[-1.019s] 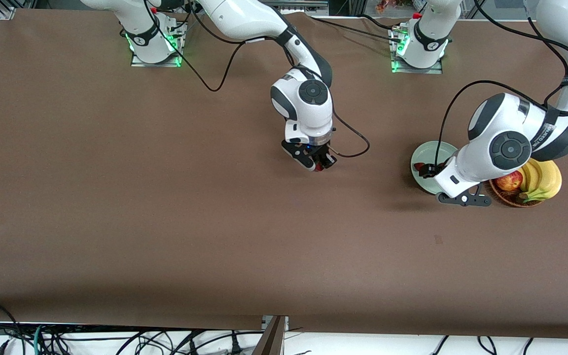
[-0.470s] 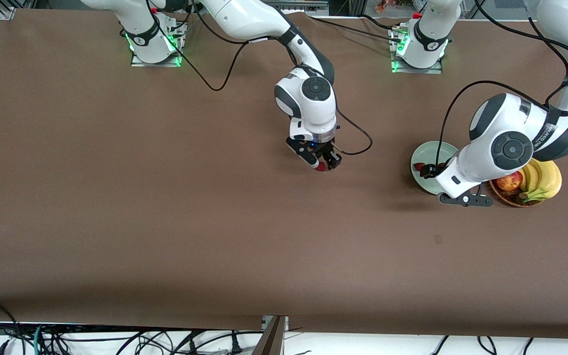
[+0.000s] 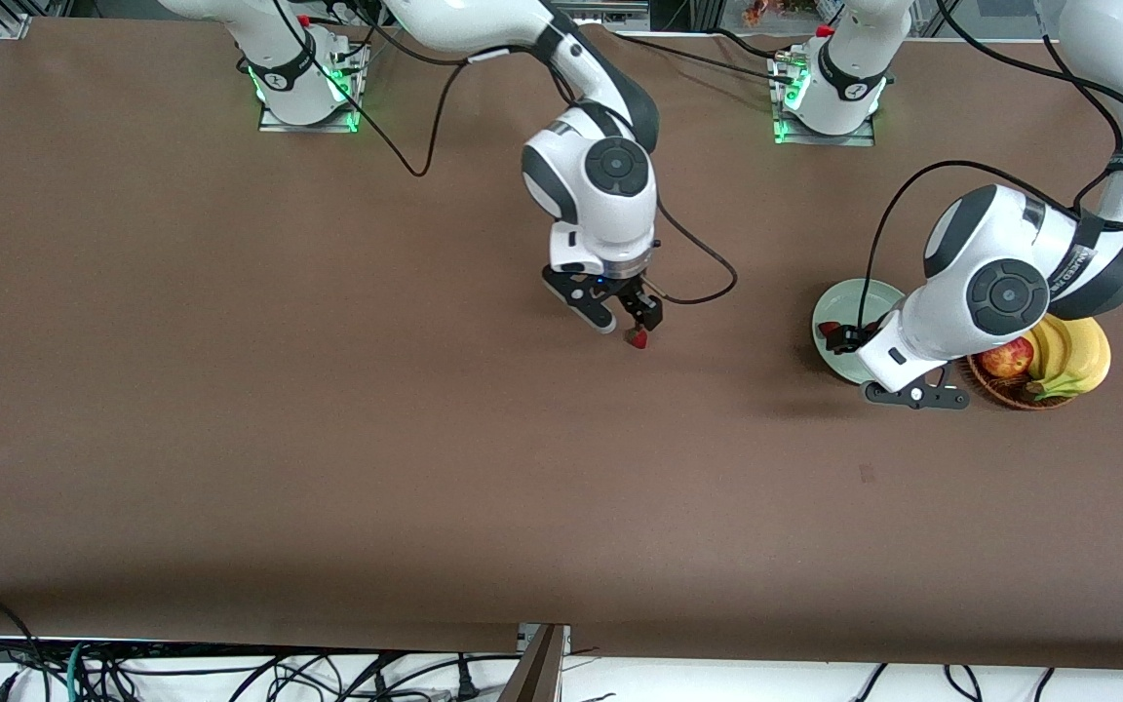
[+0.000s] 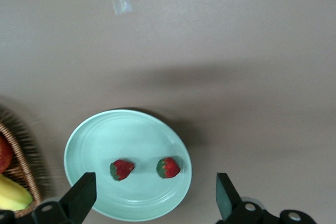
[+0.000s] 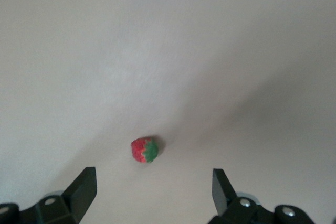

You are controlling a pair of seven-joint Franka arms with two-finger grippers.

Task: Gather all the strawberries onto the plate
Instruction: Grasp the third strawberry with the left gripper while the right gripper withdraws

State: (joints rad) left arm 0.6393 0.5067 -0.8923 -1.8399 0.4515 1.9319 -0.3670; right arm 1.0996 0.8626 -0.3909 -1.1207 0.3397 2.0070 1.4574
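Observation:
One strawberry (image 3: 637, 338) (image 5: 144, 149) lies on the brown table near its middle. My right gripper (image 3: 625, 320) (image 5: 153, 190) hangs open well above it, and its fingers do not touch the berry. The mint-green plate (image 3: 849, 295) (image 4: 105, 129) sits toward the left arm's end of the table. Two strawberries (image 4: 122, 169) (image 4: 168, 167) lie side by side in it. My left gripper (image 3: 851, 337) (image 4: 152, 198) hovers open over the plate, holding nothing, and the left arm hides part of the plate in the front view.
A wicker basket (image 3: 1010, 392) (image 4: 21, 156) with an apple (image 3: 1007, 359) and bananas (image 3: 1073, 356) stands right beside the plate, toward the left arm's end. A black cable (image 3: 698, 283) loops off the right wrist. A small mark (image 3: 866, 473) lies nearer the front camera.
My right gripper was shut on the strawberry; it has opened and lifted clearly, leaving the berry on the table. The left arm has barely moved.

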